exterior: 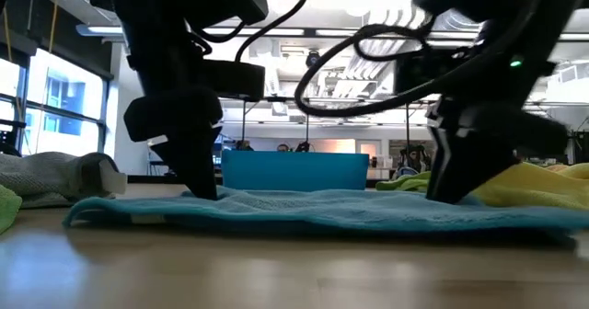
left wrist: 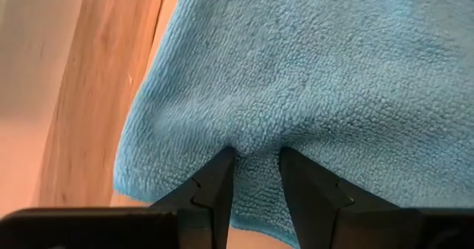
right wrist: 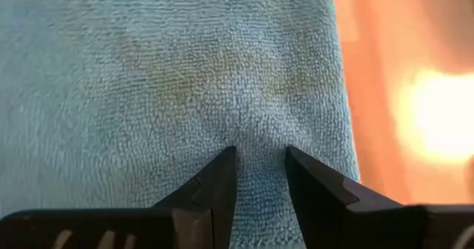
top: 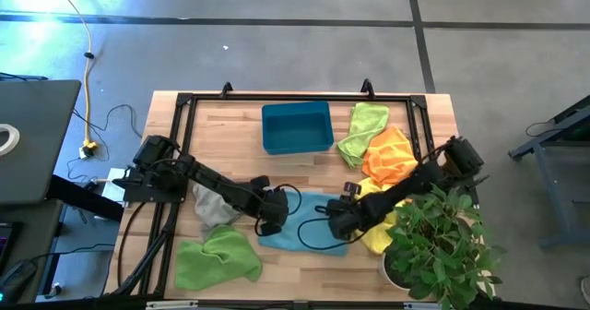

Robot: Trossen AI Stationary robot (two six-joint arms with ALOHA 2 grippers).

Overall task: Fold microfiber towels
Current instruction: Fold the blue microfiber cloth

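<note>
Wrist views: each hand's part-open fingers rest on the light blue towel [top: 304, 220].

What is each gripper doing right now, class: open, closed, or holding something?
Left gripper: part open, fingertips on the light blue towel near its edge, holding nothing.
Right gripper: part open, fingertips on the same towel, holding nothing.

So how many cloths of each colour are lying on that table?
Light blue towel: 1
Grey towel: 1
Lime green towels and: 2
Orange towel: 1
Yellow towel: 1, partly hidden by the plant
Total: 6
</note>
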